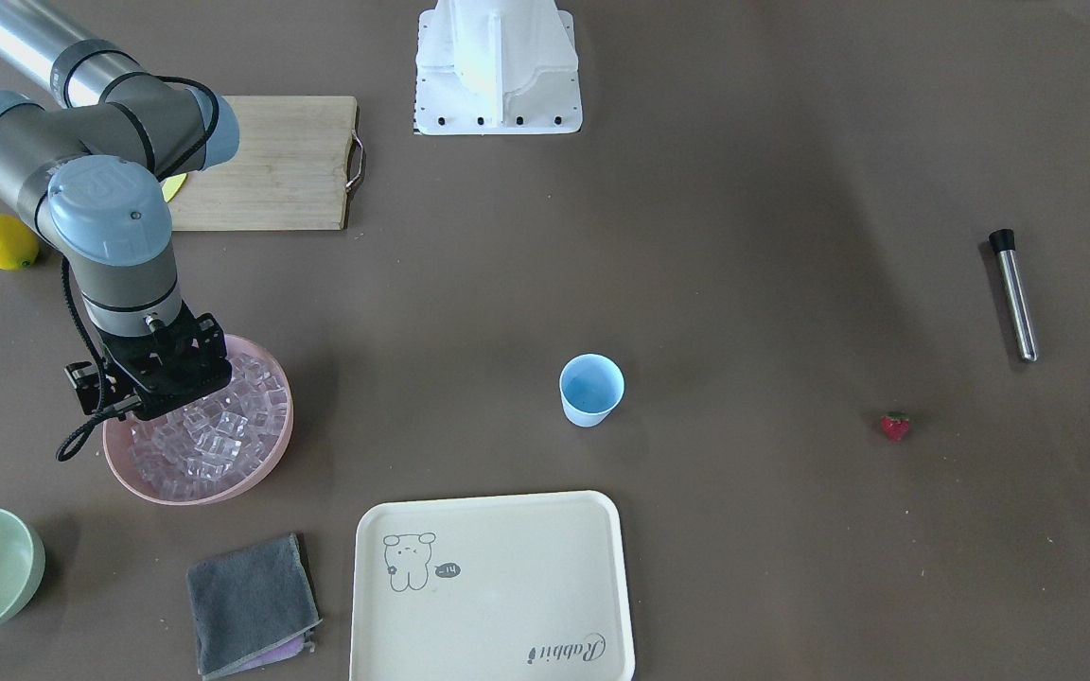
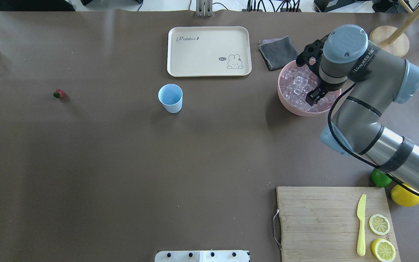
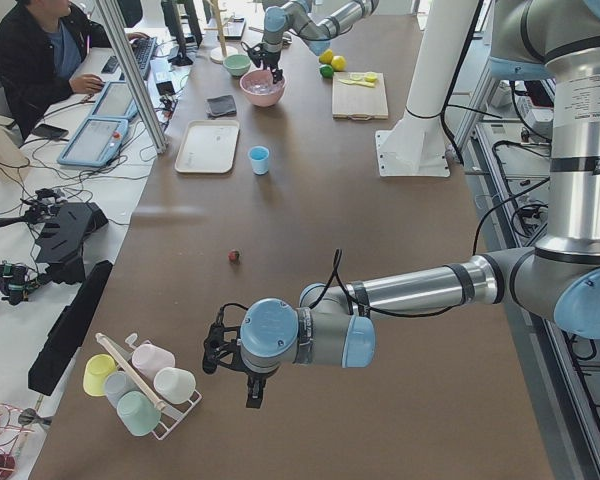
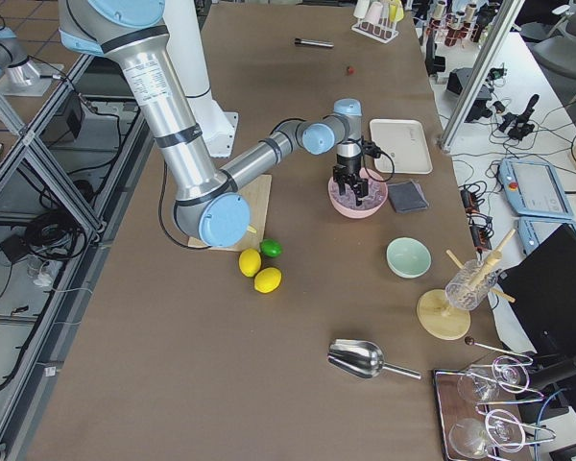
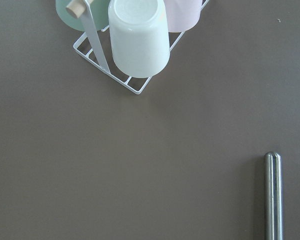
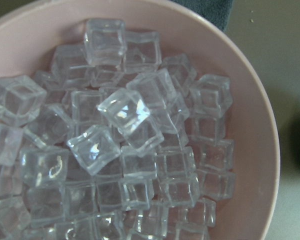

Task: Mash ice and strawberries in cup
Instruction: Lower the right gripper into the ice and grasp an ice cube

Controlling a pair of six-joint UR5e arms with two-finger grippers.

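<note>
Found the right arm bent at the elbow, wrist turned straight down, right tool (image 1: 171, 392) low over the ice (image 6: 125, 125) heaped in the pink bowl (image 1: 275, 454), perhaps touching the cubes. Its fingers were apart. Saw the cup (image 1: 591, 389) upright on the bench (image 1: 744, 236), well apart from the bowl, the strawberry (image 1: 896, 426) alone farther along. Noted the left arm stretched level, left tool (image 3: 250, 385) pointing down near the steel rod (image 5: 272, 200); fingers spread wide.
</note>
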